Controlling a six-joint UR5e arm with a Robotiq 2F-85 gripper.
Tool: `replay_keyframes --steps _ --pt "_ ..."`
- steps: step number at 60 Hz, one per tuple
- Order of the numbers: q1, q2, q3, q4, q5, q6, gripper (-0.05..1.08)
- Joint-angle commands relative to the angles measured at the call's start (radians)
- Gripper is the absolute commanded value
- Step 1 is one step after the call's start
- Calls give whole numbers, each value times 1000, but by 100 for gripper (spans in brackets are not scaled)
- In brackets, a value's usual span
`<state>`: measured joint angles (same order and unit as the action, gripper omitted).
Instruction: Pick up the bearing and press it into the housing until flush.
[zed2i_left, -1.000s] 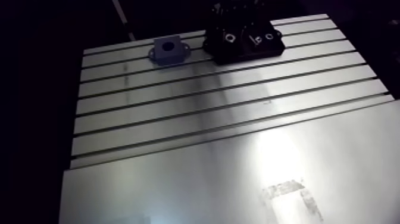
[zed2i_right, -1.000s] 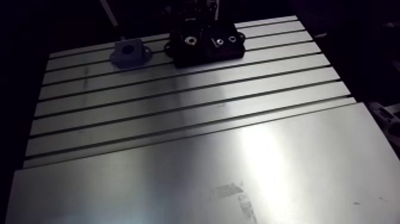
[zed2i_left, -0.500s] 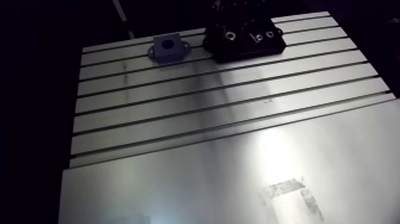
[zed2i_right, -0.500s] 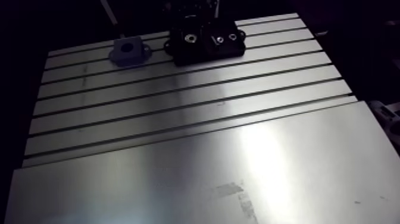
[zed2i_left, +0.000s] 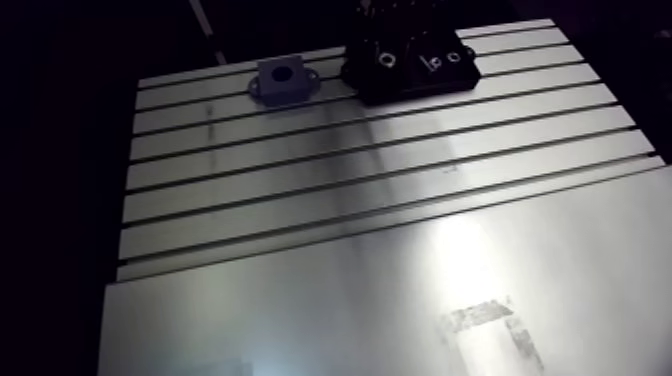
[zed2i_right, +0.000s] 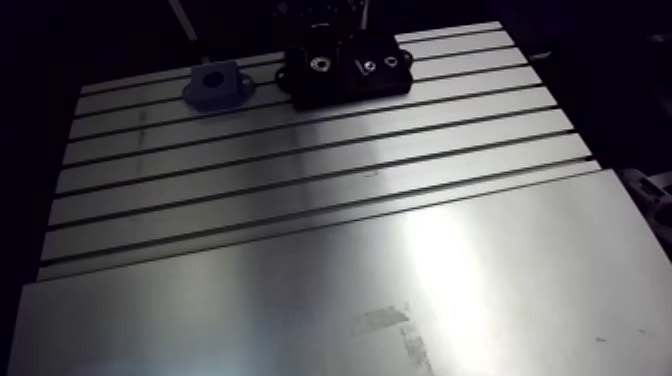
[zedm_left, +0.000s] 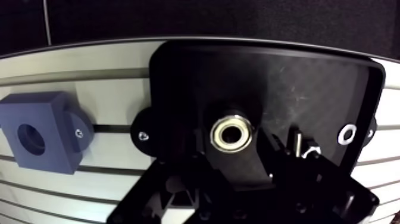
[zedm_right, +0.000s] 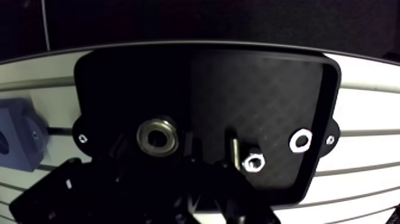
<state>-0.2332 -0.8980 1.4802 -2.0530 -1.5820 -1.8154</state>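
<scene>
The desk (zed2i_left: 380, 170) is a slotted aluminium surface, with the working items grouped along its far edge. A black tray (zedm_left: 309, 77) lies flat on the slots there. The bearing (zedm_left: 231, 132), a bright metal ring with a dark centre hole, lies flat in the tray, on the side nearer the housing. Two bright nuts (zedm_right: 300, 140) and a short pin (zedm_right: 234, 148) lie in the same tray, on the side away from the housing. The housing (zedm_left: 37, 132) is a blue-grey block with a round bore in its visible face. It stands on the desk just beside the tray, separated from it by a narrow gap, so the bearing and the housing are apart. The tool (zedm_left: 238, 176) hangs low over the tray, directly at the bearing. In the wrist view it shows only as a dark mass against the black tray. Its opening width cannot be told from either view, nor can it be told whether it has hold of the bearing.
</scene>
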Motion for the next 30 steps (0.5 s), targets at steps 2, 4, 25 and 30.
replay_keyframes --steps 2,4,25,30 --pt "0 2 -1 0 0 0 46" --pt "0 3 -1 0 0 1 47" --pt "0 6 -4 -6 0 0 49" --pt "0 6 -4 -16 -3 -2 49"
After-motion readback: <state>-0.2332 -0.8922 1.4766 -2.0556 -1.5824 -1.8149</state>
